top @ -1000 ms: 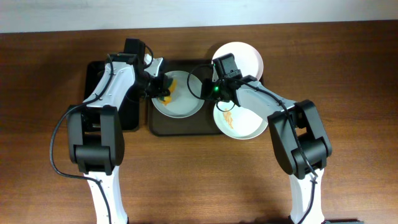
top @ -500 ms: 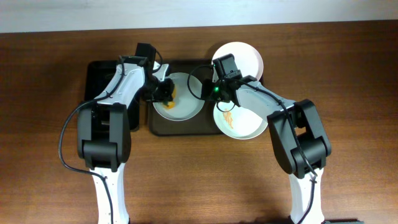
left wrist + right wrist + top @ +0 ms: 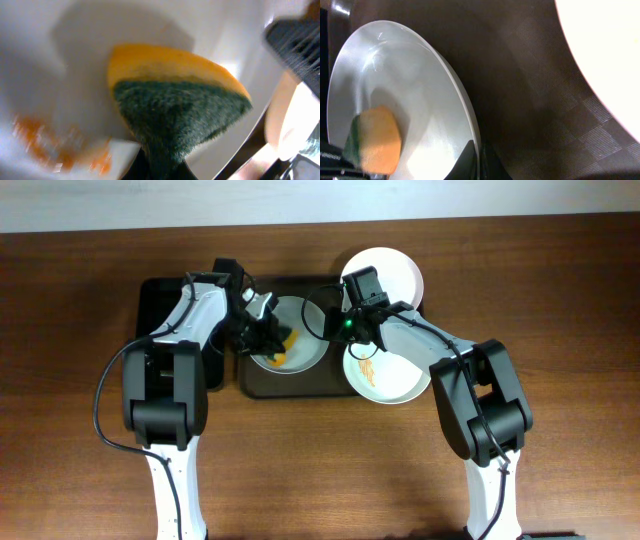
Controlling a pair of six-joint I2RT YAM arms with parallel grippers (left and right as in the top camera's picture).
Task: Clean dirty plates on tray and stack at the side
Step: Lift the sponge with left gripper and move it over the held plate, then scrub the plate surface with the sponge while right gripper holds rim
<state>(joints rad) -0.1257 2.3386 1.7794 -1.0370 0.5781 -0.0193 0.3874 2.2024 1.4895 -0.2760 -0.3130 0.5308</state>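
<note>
Plate [image 3: 306,348] rim in narrowed right claw [image 3: 476,159], sponge [image 3: 175,107] tight in left claw [image 3: 268,338]

You'll find a yellow sponge [image 3: 283,351] [image 3: 175,100] [image 3: 377,137] with a dark green scouring face left of centre, toward the far edge of the wooden table [image 3: 320,470]. Left of it, also near the far edge, lies a glossy black tray [image 3: 150,302], partly hidden.

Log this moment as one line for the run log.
step: plate wipe | left gripper: holds yellow-and-green sponge on round white plate | right gripper: pinches that plate's rim | dark brown tray: under plate
</note>
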